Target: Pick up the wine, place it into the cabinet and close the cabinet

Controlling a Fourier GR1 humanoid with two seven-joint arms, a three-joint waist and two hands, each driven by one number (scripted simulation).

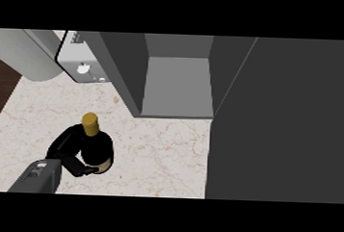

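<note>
The wine bottle (94, 143) is dark with a gold cap and stands upright on the marble counter (159, 151) at the lower left. My left hand (65, 155) comes in from the lower left edge and is curled round the bottle's body, fingers on its left side and thumb under its near side. The grey cabinet (177, 84) stands open at the top centre, its inner shelf bare. Its dark door (281, 122) is swung out and fills the right side of the view. My right hand does not show.
A grey cylinder (27, 52) lies at the top left, with a white appliance (81, 62) beside it against the cabinet's left wall. Dark wood floor (1, 88) shows beyond the counter's left edge.
</note>
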